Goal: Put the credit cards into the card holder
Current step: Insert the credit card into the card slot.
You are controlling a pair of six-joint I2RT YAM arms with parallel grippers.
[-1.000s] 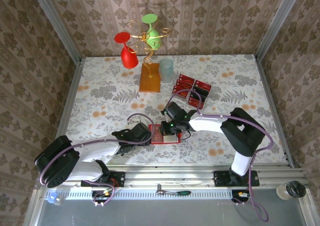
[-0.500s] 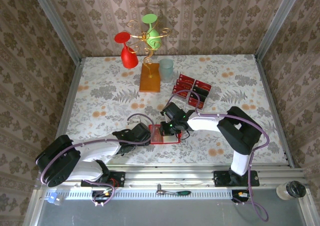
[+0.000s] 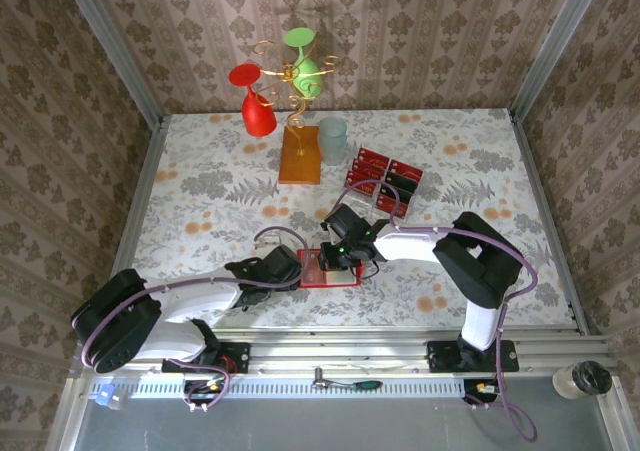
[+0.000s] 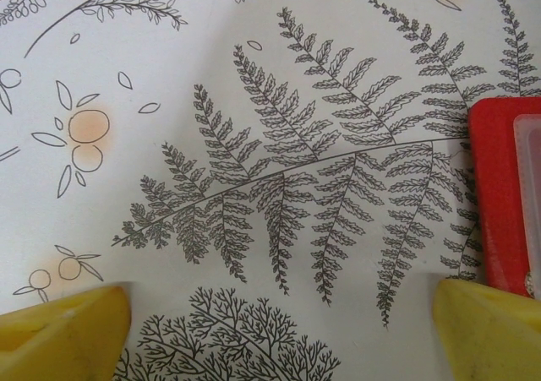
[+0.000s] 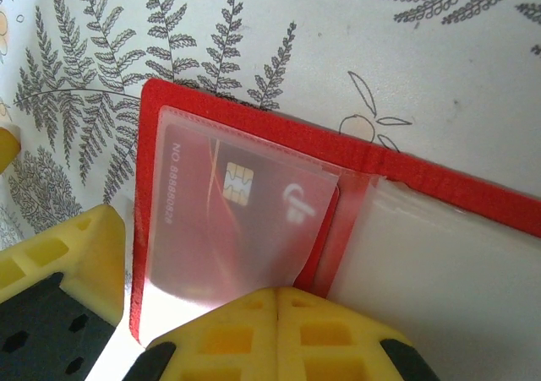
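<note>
The card holder [image 3: 342, 277] lies open on the flowered cloth near the table's front, red rim [image 5: 254, 121] up. One credit card [image 5: 241, 216], red with a gold chip, sits inside its left translucent pocket. My right gripper [image 5: 279, 301] is shut, its tips pressed down on the pocket's near edge by the fold; from above it [image 3: 336, 255] covers the holder's top. My left gripper [image 4: 279, 339] is open and low over bare cloth, just left of the card holder [image 4: 507, 195], with nothing between its fingers [image 4: 63, 330]. More credit cards [image 3: 385, 179] lie in rows at the back right.
A gold wire stand with a red and a green glass [image 3: 285, 81] rises from an orange-brown base [image 3: 299, 156] at the back, with a pale green cup [image 3: 332, 139] beside it. The metal rail [image 3: 330, 343] runs along the near edge.
My left gripper's jaws have drawn in slightly. The right gripper has stayed in place over the card holder. The holder has not moved.
</note>
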